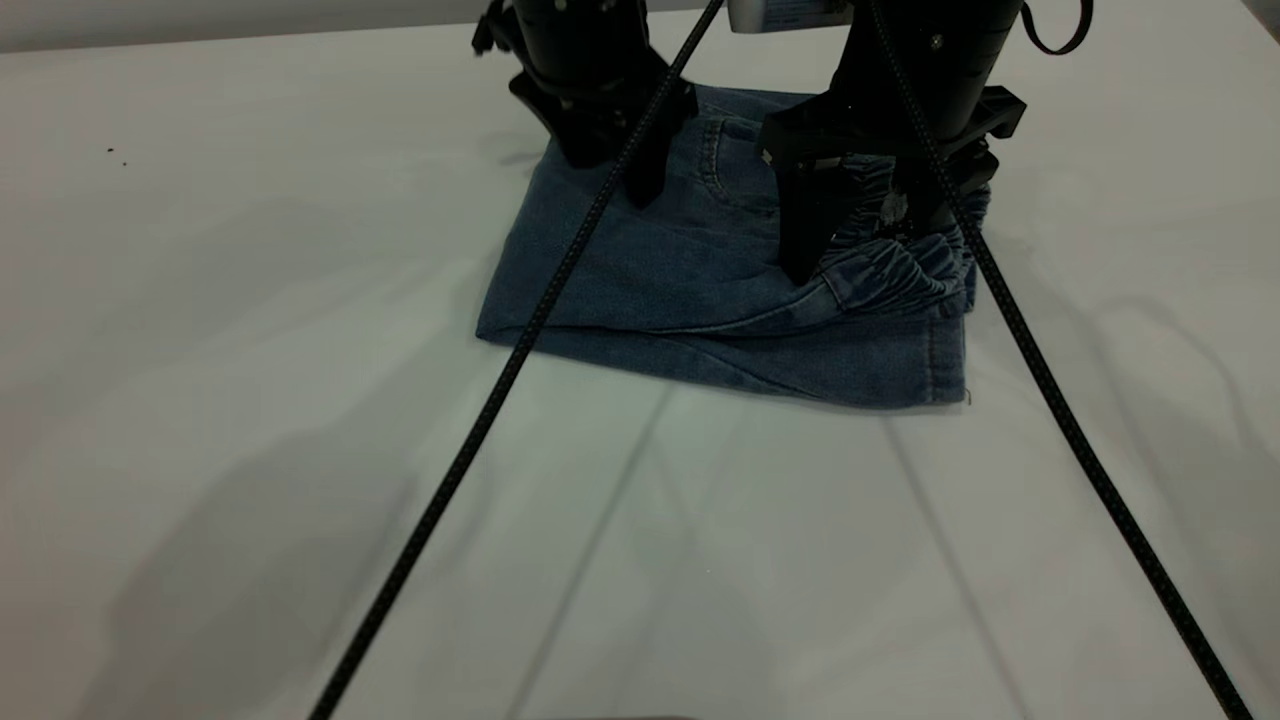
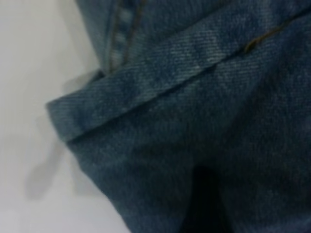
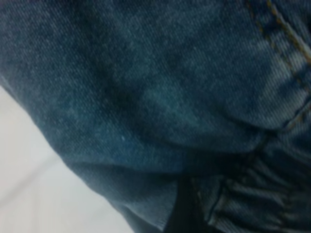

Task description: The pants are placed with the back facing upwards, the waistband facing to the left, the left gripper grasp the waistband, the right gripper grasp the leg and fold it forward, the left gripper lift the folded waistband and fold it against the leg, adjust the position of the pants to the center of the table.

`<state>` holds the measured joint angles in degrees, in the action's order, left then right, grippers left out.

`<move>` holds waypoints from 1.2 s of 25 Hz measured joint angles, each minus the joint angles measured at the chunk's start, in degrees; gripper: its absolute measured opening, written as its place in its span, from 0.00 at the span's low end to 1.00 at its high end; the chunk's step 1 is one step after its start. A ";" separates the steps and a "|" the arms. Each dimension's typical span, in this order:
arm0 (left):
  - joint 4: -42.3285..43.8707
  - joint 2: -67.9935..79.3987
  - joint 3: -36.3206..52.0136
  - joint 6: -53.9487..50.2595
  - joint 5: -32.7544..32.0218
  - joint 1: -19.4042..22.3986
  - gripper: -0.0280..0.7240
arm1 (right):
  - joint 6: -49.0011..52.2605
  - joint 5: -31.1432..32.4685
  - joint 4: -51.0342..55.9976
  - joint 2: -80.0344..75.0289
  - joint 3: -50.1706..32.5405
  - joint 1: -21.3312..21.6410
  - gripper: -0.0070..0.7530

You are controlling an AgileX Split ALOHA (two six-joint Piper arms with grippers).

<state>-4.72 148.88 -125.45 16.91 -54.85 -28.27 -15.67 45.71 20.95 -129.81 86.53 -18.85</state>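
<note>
Pants [image 1: 700,290] lie folded into a compact denim packet toward the far edge of my desk [image 1: 300,500], a little toward its right side. Judging by the layers, both folds look done: the leg half lies doubled underneath, and the gathered elastic waistband [image 1: 900,270] sits on top at the packet's right end, over the hem edge. A back pocket seam shows on the upper layer.

My left gripper [image 1: 615,165] hangs over the far left part of the packet, its fingers spread apart, tips down at the cloth and holding nothing that I can see. My right gripper [image 1: 865,225] is planted at the waistband, one finger on the near side of the ruffled elastic and the other behind it; whether it pinches the fabric or merely straddles it, I cannot tell.

What remains, as I judge it, is the last step: sliding the folded packet toward the middle of the desk, nearer its front edge, and then letting go.
</note>
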 joint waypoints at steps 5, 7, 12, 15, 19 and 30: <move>-0.05 0.14 -0.06 -1.76 -3.00 0.00 0.64 | 0.32 -1.08 -0.25 -0.32 0.00 0.51 0.66; -0.05 0.14 -0.06 -2.51 -5.37 0.00 0.64 | 0.40 -1.26 -0.20 -0.32 0.00 1.31 0.66; 0.01 0.23 -0.06 -3.23 -11.54 0.00 0.62 | 0.69 -2.11 -0.01 -0.32 0.26 4.41 0.66; 0.01 0.23 -0.06 -4.47 -12.24 0.00 0.59 | 0.69 -0.83 -0.47 -0.32 1.73 5.25 0.66; 0.46 0.23 -0.10 -4.57 -12.24 0.00 0.57 | 0.76 2.94 -1.79 -0.27 5.34 5.33 0.66; 5.48 -3.02 -11.66 -7.19 -12.29 0.00 0.57 | 3.37 16.33 -6.98 8.64 12.25 5.33 0.66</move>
<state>0.76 145.86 -137.11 9.72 -67.14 -28.27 -12.30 62.05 13.97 -121.17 98.78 -13.52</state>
